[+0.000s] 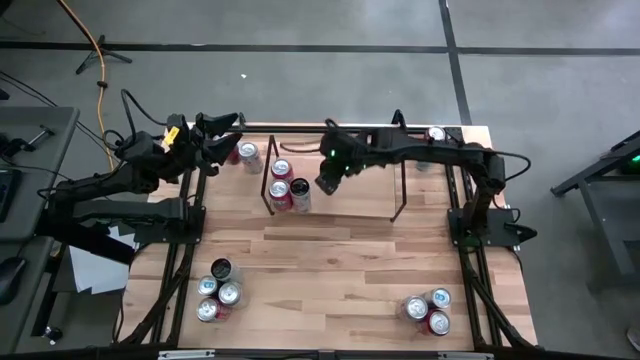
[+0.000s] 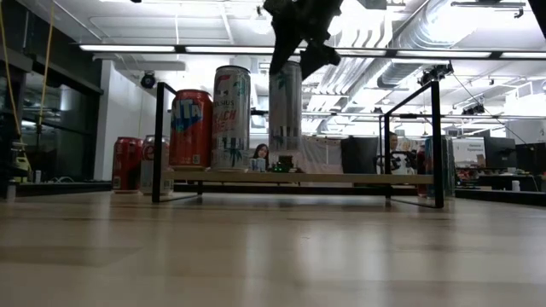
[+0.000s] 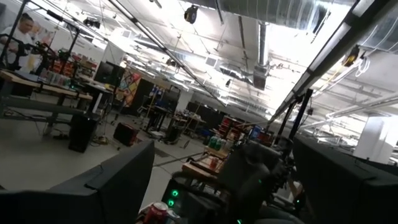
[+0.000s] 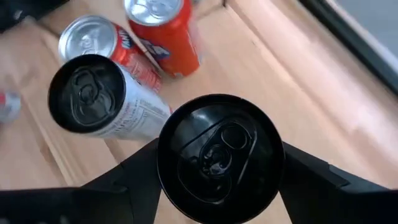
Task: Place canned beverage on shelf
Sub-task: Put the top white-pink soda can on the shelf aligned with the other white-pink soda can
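Observation:
A tall pale can with a black top [image 4: 217, 155] is held in the air above the shelf [image 2: 341, 178], right of a tall white can [image 2: 231, 115] and an orange-red can [image 2: 191, 128]. My right gripper [image 2: 311, 47] holds it, slanting down, and hides it in the high view [image 1: 325, 182]. The fingers are spread as wide as the can's top, one on each side. My left gripper [image 3: 230, 186] waits open and raised at the table's far left [image 1: 225, 125], with nothing between its fingers. My right gripper's fingers [image 4: 124, 180] flank the black-topped can's upper rim [image 4: 168, 155], coming from above and slanting down. The can hangs upright with its base above the shelf top.
Another red can [image 4: 102, 40] stands on the shelf's left end. Loose cans stand on the table at the far left [image 1: 245, 155], far right [image 1: 435, 135], near left [image 1: 217, 290] and near right [image 1: 428, 310]. The shelf's right half [image 1: 370, 195] is bare. A person sits in the room behind [image 2: 260, 153].

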`<state>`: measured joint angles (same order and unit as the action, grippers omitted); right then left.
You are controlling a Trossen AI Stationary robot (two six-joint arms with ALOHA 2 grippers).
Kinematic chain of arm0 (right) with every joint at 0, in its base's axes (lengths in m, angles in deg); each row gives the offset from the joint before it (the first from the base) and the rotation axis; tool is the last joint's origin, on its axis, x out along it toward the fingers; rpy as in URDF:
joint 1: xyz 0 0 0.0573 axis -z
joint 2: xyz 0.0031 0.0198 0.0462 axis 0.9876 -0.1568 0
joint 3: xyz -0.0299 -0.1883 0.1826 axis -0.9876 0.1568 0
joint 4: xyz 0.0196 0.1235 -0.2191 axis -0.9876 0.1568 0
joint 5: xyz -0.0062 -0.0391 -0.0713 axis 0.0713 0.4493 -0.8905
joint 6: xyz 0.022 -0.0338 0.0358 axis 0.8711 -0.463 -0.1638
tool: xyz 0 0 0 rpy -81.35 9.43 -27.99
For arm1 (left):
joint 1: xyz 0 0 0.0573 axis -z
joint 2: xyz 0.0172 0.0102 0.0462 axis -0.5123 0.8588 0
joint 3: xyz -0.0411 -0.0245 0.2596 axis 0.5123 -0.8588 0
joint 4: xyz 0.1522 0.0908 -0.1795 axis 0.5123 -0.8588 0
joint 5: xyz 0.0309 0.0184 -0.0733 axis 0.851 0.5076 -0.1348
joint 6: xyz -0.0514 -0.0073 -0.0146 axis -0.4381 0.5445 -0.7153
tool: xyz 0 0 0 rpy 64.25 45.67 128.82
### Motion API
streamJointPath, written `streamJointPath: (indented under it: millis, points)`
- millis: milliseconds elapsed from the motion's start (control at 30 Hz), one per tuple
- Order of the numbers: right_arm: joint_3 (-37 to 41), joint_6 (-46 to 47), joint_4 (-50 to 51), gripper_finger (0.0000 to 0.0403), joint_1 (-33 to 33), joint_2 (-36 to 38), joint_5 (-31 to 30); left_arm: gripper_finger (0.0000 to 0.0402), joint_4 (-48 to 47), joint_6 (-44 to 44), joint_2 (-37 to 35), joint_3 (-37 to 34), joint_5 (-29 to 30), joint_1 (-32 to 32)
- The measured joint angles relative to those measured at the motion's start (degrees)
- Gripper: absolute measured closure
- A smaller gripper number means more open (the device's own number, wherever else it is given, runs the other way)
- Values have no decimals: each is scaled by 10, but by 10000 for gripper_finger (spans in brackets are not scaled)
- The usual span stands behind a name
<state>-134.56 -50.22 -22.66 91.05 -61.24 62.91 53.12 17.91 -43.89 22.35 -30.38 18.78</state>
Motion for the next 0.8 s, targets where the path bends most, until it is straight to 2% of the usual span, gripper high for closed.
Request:
streamJointPath:
  millis: [167, 300, 533, 667, 800]
  points:
    - [-10, -170, -17, 156, 46, 0, 113, 64, 1, -4, 0, 0, 0, 0]
    - [-10, -256, -34, 156, 72, -12, 204, 64, 6, -5, 0, 0, -13, 0]
    - [-24, -373, -45, 156, 82, -57, 187, 64, 29, -5, 0, 0, -14, 1]
    - [-84, -384, -14, 156, 88, -100, 186, 64, 32, -5, 1, 0, -13, 0]
    - [-164, -400, 65, 156, 91, -148, 196, 64, 35, -5, 0, 0, -13, 0]
